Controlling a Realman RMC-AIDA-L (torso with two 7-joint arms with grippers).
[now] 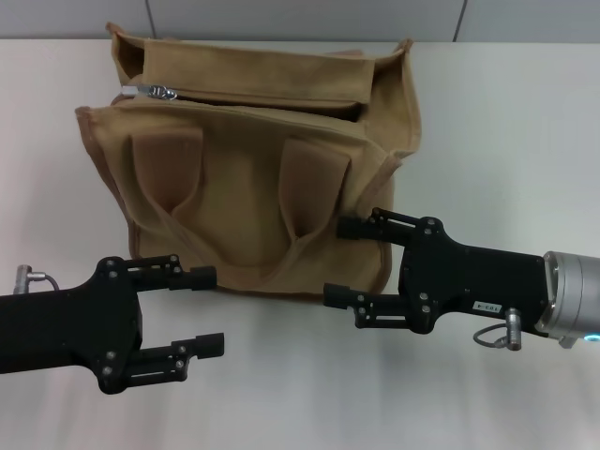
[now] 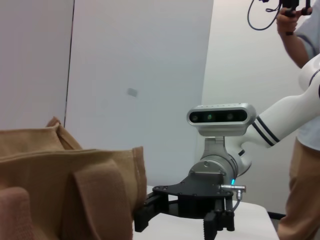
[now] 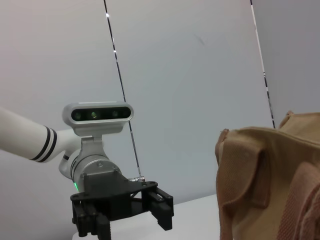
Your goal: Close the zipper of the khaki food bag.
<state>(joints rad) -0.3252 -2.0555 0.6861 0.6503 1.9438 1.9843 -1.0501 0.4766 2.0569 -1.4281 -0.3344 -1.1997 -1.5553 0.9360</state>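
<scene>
The boxy tan canvas khaki food bag (image 1: 253, 169) with two looped fabric handles stands upright on the white table (image 1: 506, 112), and everything else is placed from it. Along the bag's top runs the long khaki-taped zipper (image 1: 272, 97); its small silver metal pull tab (image 1: 155, 91) lies at the bag's left end, and the top gapes open toward the right end.

The black left claw (image 1: 208, 309) hovers in front of the bag's lower left corner, apart from the fabric — its fingers are partly open and grip nothing.

The black right claw (image 1: 342, 261) is at the bag's lower right front corner, fingers parted wide and empty; the upper fingertip is just beside the canvas, though whether it touches is unclear.

A person in a light shirt (image 2: 305, 100) stands beyond the bag's right end, seen from the left wrist.
</scene>
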